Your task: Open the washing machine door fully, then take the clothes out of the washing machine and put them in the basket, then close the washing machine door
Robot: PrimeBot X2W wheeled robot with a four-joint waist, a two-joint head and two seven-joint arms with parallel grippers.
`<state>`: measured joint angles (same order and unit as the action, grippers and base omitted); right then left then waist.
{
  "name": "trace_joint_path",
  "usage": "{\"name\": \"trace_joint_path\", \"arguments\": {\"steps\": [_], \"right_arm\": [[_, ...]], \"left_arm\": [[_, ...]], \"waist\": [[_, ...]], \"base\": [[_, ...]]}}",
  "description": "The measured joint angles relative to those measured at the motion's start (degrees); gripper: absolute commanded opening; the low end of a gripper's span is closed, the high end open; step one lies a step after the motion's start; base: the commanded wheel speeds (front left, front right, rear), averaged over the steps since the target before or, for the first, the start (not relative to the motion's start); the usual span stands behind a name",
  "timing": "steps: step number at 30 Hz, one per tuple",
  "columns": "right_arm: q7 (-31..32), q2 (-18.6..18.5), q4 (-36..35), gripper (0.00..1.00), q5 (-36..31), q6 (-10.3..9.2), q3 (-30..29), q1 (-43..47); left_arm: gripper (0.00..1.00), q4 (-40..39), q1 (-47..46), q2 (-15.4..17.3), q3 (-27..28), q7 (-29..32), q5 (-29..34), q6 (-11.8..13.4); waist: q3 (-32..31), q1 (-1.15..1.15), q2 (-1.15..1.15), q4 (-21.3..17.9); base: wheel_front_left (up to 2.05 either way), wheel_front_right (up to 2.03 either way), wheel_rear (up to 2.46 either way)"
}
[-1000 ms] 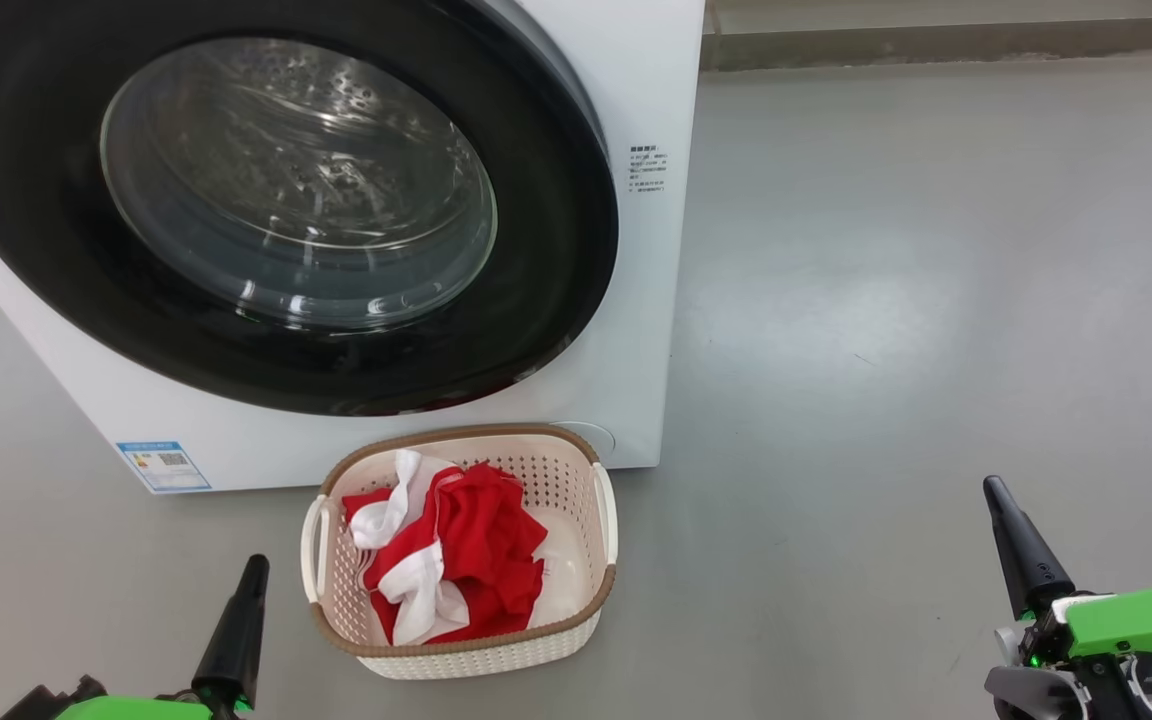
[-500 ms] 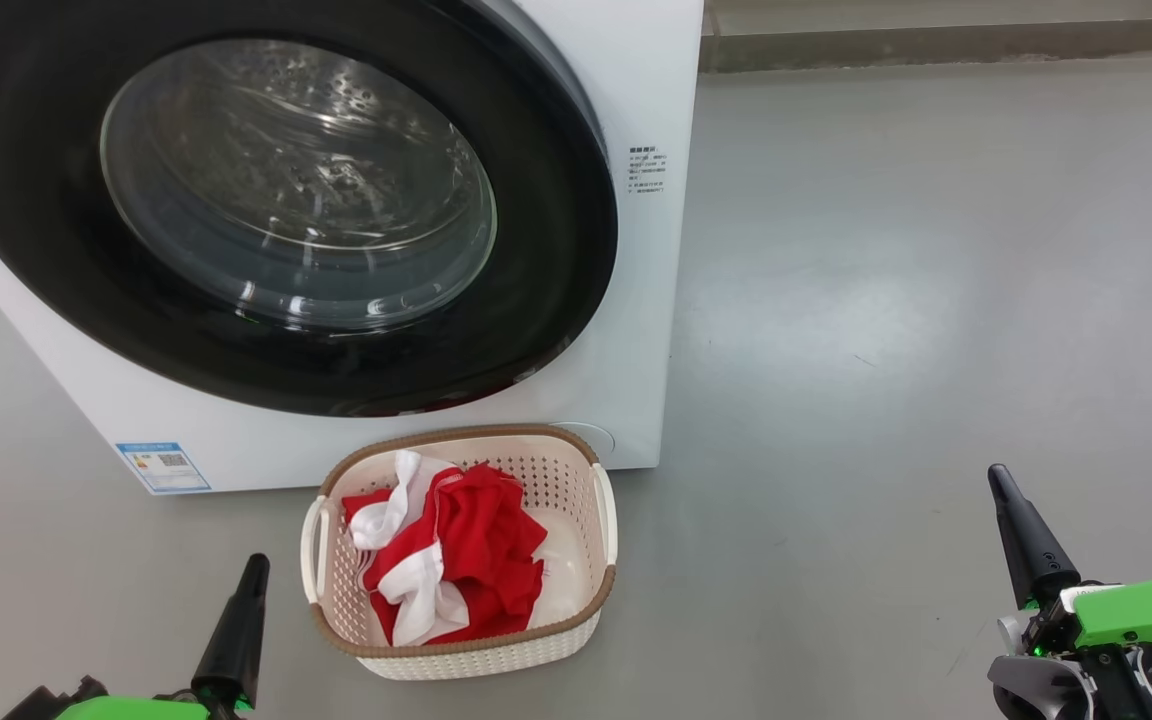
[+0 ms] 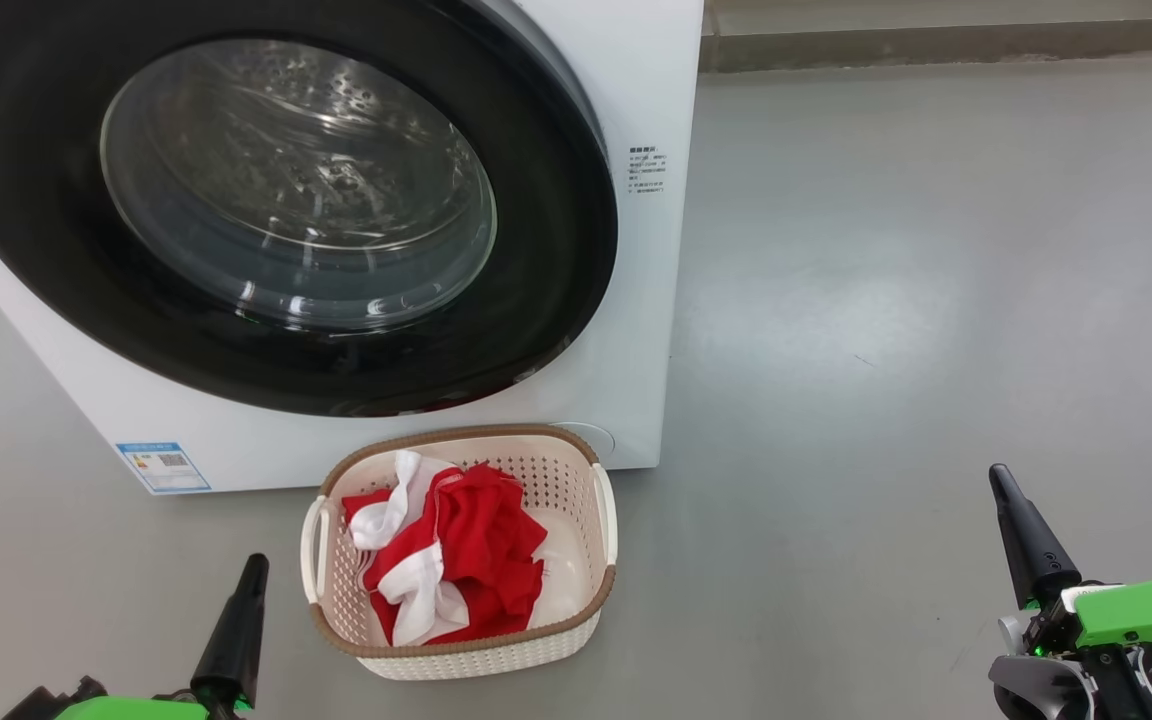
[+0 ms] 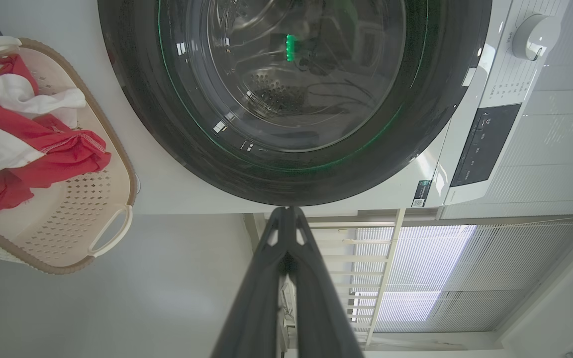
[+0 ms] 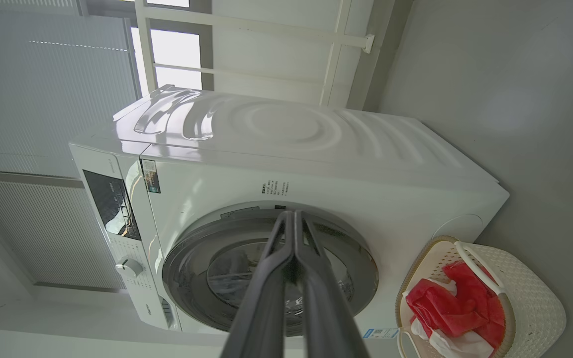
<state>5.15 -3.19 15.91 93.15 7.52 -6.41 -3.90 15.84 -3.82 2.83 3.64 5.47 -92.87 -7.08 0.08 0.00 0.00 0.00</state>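
The right end effector (image 3: 994, 474) has risen slightly; nothing else moved. It and the left end effector (image 3: 257, 564) are both closed and empty. The clothes (image 3: 471, 560) lie in the basket (image 3: 456, 650) on the floor (image 3: 886, 300), just before the washing machine (image 3: 641, 80), its door (image 3: 36, 250) shut.

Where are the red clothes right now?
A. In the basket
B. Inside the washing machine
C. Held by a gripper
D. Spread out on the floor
A: the clothes lie piled inside the basket, which stands on the floor in front of the washing machine.
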Motion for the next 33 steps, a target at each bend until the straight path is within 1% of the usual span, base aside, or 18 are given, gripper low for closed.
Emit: {"name": "trace_joint_path", "arguments": {"steps": [33], "right_arm": [[0.4,0.1,0.0,0.0,0.0,0.0,-0.2,0.0]], "left_arm": [[0.0,0.0,0.0,0.0,0.2,0.0,0.0,0.0]], "waist": [[0.0,0.0,0.0,0.0]], "base": [[0.0,0.0,0.0]]}}
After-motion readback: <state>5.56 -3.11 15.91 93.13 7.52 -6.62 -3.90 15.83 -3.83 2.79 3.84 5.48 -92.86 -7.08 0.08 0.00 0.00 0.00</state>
